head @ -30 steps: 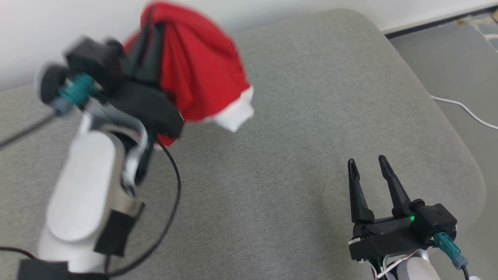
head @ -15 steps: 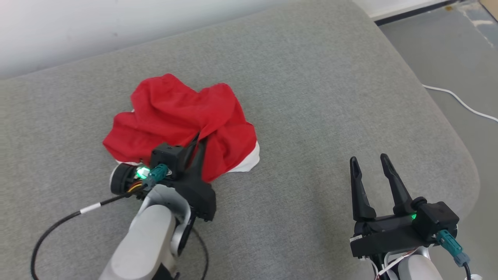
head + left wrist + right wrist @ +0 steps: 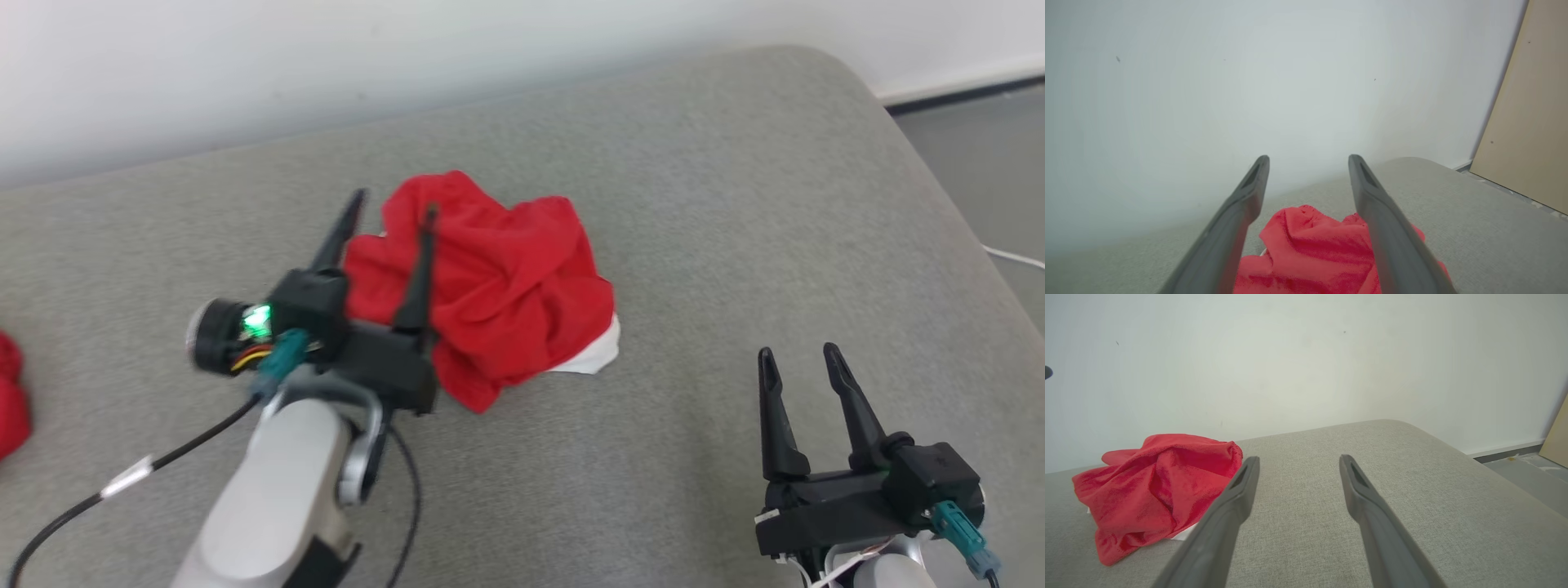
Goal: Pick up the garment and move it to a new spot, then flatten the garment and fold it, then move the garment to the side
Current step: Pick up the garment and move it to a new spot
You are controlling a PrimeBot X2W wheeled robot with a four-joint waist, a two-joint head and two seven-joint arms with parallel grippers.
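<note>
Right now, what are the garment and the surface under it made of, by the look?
Garment: thin soft cloth, possibly a cotton-like knit, matte red with a white edge; it lies in loose crumpled folds. Cushion: grey woven upholstery, likely over padding, matte; fine weave grain, rounded corner.

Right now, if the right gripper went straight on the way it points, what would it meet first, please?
Most likely the white wall ahead of the open right gripper, beyond the bare grey fabric cushion, which it would pass over; depth is hard to judge. The crumpled red cloth garment lies left of that line.
</note>
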